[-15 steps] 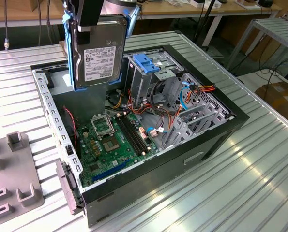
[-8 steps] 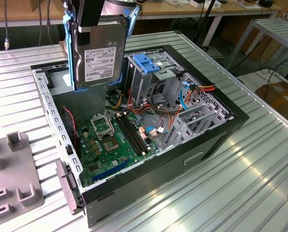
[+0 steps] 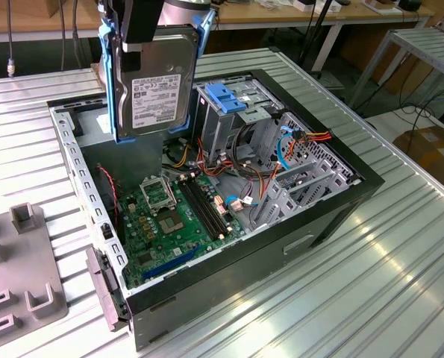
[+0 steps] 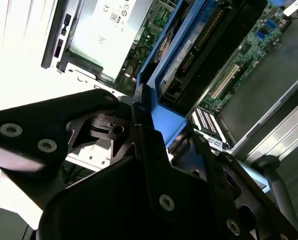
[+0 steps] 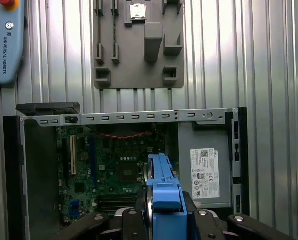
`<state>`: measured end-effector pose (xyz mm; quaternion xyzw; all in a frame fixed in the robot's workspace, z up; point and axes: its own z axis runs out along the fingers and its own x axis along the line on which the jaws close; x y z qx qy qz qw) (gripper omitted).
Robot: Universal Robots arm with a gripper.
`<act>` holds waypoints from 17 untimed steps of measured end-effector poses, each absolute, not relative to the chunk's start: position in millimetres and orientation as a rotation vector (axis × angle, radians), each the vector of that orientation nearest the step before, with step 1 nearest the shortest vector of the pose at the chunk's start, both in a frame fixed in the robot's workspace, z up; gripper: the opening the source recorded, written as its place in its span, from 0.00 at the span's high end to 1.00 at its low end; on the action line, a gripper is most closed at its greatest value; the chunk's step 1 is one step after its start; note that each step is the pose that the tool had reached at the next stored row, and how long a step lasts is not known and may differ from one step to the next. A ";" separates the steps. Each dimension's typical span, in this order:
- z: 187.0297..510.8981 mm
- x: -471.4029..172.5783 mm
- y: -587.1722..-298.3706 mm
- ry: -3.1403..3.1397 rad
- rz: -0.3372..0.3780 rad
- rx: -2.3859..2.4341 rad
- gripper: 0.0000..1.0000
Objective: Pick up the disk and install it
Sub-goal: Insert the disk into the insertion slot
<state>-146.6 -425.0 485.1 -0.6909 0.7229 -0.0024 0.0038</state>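
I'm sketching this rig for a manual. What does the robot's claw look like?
In both wrist views the claw is matte black. It is built of flat, angular plates and links with rounded corners, fastened with round silver screws. In the exterior view it appears as a plain black block-like part.

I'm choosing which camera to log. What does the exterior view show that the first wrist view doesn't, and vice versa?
The exterior view adds the white label on the disk, the blue handle atop the metal cage and orange cables. The first wrist view adds a blue pendant on the table and the disk's edge from above. Both share the disk held by the pincer over the open case, the green motherboard and the grey fixture plate.
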 end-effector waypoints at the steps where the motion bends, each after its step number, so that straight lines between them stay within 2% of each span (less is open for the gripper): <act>1: 485.1 -146.6 -425.4 2.266 -0.007 -2.165 0.63; 17: 484.4 -135.6 -445.3 2.267 -0.007 -2.164 0.63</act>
